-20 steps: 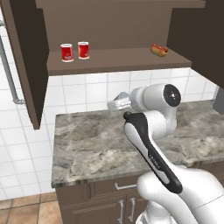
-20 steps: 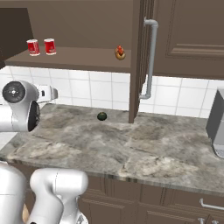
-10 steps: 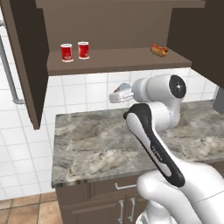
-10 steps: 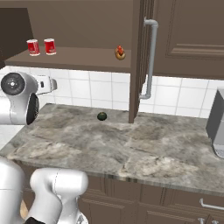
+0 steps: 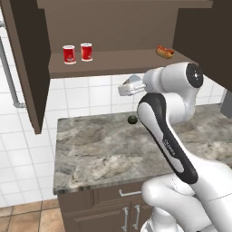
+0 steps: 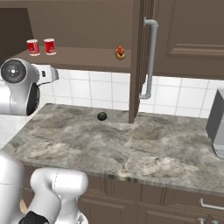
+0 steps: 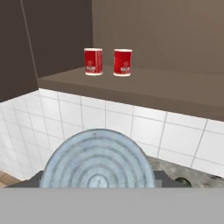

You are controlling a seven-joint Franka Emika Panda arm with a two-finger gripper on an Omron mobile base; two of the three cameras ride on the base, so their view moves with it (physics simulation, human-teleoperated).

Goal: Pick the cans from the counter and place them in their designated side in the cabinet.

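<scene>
Two red cans stand side by side at the left end of the cabinet's shelf board, and also show as cans and cans. My gripper hangs over the back of the counter, just below shelf height and right of those cans. It is shut on another can, whose ribbed blue-grey top sits between the dark fingers. From the right, the gripper sits under the shelf's left part.
A hot dog lies at the shelf's right end. A dark green round fruit rests on the counter by the tiled wall. Open cabinet doors flank the shelf. A grey appliance stands at the far right.
The arm has lifted the hand with the can upward, closer to the shelf's level. The two red cans, the hot dog and the fruit have stayed put.
</scene>
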